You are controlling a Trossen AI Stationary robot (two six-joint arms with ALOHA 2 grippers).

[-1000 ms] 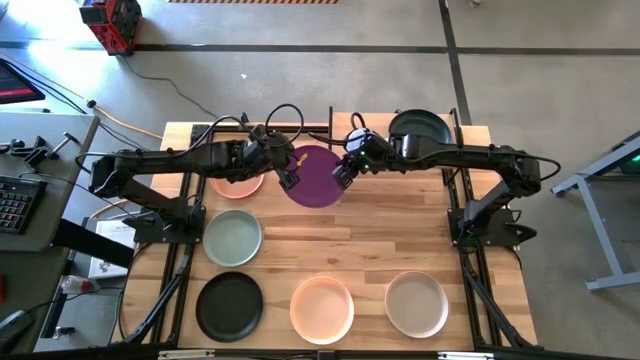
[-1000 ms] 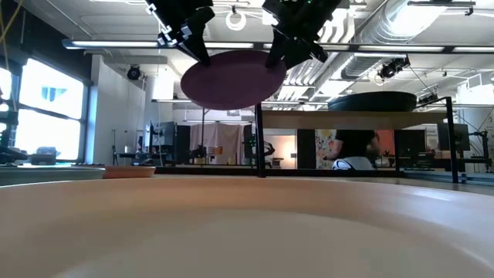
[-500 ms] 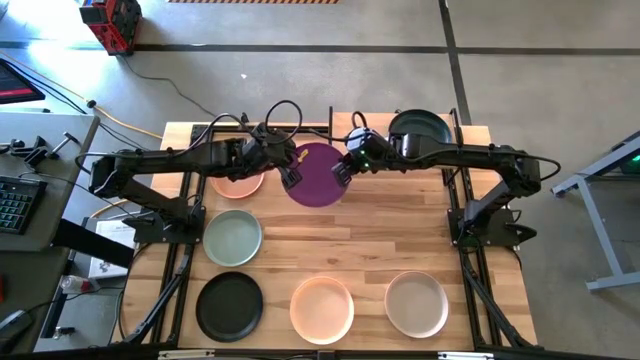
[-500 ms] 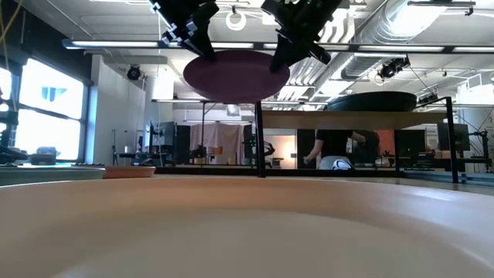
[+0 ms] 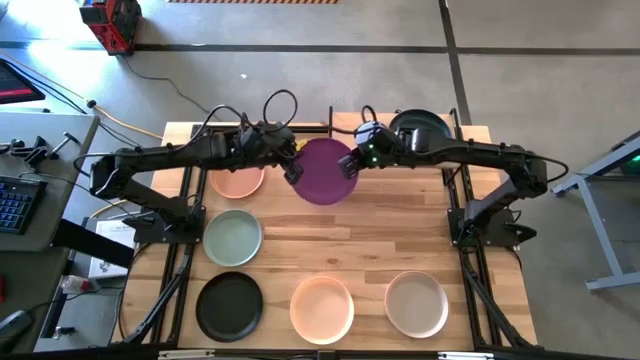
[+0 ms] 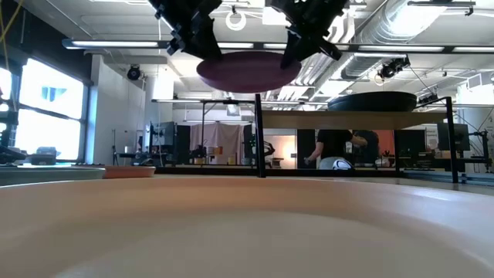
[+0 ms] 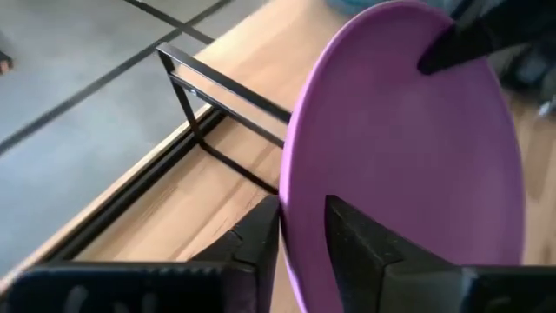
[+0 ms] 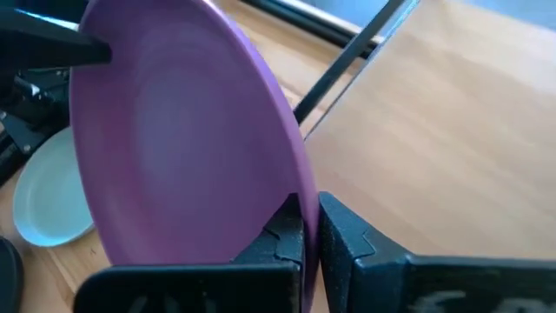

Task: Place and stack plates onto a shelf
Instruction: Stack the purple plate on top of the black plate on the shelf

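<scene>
Wooden table (image 5: 400, 235) carries five waiting plates. Left tool (image 5: 292, 170) at nine o'clock opens to let go and right tool (image 5: 351, 163) at three clamps the purple plate's (image 5: 323, 172) rim aloft; keep it level, moving the right arm alone toward the shelf (image 5: 340, 128).

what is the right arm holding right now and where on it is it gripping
Only the right tool holds the purple plate in the air by its rim: the left tool is opening at the left edge, the right tool pinches the opposite edge.

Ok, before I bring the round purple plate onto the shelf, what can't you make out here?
- Shelf board: high view hides most of it under the arms and purple plate.
- Dark plate there: one or a stack, cannot tell.
- Low view: a pale rim blocks the table.
- Wrist views: left gripper is letting go and right gripper pinches the rim; beyond is hidden.
</scene>
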